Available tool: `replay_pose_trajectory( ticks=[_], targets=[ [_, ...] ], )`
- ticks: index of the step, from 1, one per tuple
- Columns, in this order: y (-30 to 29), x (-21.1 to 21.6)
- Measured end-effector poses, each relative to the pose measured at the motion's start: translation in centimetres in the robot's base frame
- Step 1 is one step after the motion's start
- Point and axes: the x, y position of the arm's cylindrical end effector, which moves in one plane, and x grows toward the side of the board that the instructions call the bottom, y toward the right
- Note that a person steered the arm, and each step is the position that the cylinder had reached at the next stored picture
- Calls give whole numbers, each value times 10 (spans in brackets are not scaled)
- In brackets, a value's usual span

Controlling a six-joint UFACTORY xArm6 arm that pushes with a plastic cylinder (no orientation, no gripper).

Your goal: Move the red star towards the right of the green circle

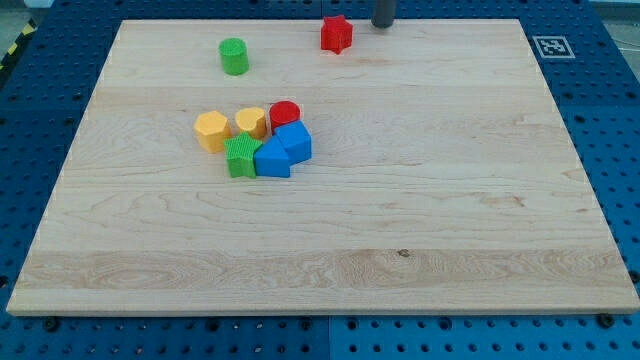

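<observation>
The red star (337,33) sits near the view's top edge of the wooden board (450,200), right of centre-left. The green circle (234,56) stands to the star's left, about a hundred pixels away and a little lower. My tip (383,25) is at the view's top, just right of the red star, with a small gap between them; only the rod's lower end shows.
A cluster sits left of the board's middle: a yellow hexagon (211,130), a second yellow block (251,122), a red circle (285,114), two blue blocks (293,141) (271,159) and a green block (241,157). A fiducial tag (552,46) lies at the top right.
</observation>
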Motion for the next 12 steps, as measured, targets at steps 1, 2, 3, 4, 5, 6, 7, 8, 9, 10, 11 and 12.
replay_pose_trajectory(
  ticks=[1,2,3,4,5,6,7,8,9,10,11,12],
  targets=[
    [-19,-4],
    [-33,-3],
    [-47,-3],
    [-57,0],
    [-65,24],
    [-65,32],
    [-65,58],
    [-65,63],
    [-65,63],
    [-64,63],
    [-51,63],
    [-51,63]
  ],
)
